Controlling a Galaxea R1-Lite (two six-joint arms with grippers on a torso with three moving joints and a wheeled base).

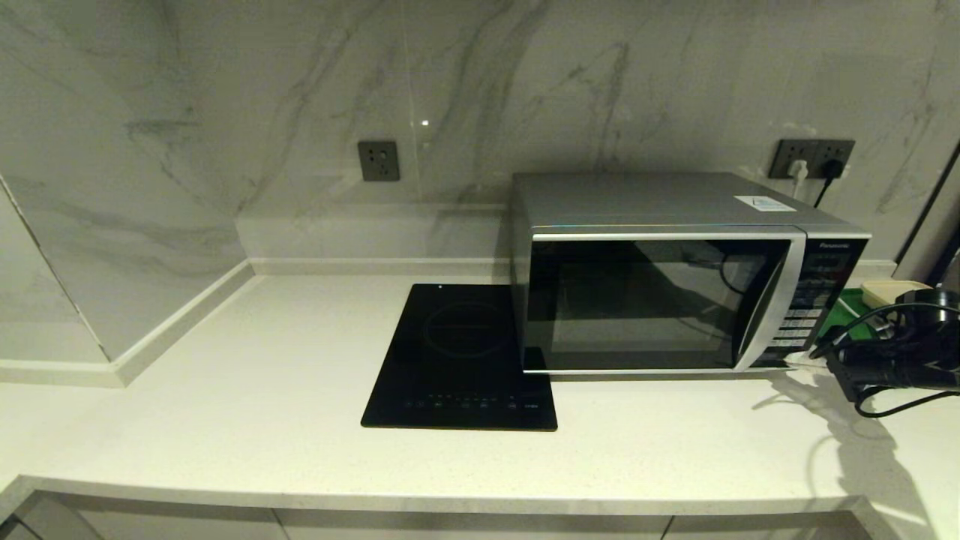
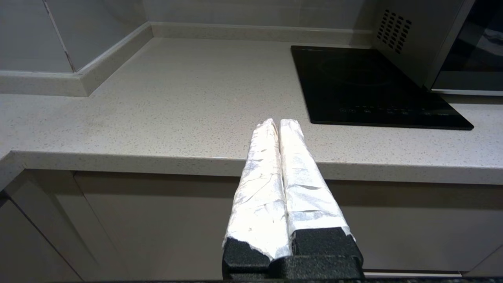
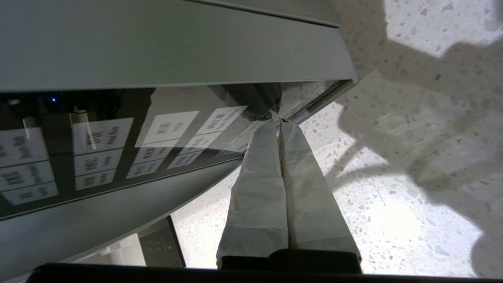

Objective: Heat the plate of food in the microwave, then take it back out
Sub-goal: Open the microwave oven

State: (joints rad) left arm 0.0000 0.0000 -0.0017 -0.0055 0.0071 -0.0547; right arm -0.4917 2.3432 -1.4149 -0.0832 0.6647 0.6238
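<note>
The silver microwave (image 1: pixel 660 285) stands at the back right of the counter with its dark glass door closed. The plate of food is out of view; nothing of it shows through the reflective door. My right gripper (image 3: pixel 277 120) is shut and empty, its taped tips touching the bottom edge of the black keypad panel (image 3: pixel 118 145). In the head view the right gripper (image 1: pixel 814 358) shows at the microwave's lower right corner. My left gripper (image 2: pixel 277 122) is shut and empty, parked in front of the counter's front edge, out of the head view.
A flat black cooktop (image 1: pixel 461 360) lies just left of the microwave. A cream box (image 1: pixel 892 291) and a green item (image 1: pixel 847 315) sit behind my right arm. Wall sockets (image 1: pixel 814 159) with plugged cables are at the back right. A wall corner (image 1: pixel 120 360) juts in at the left.
</note>
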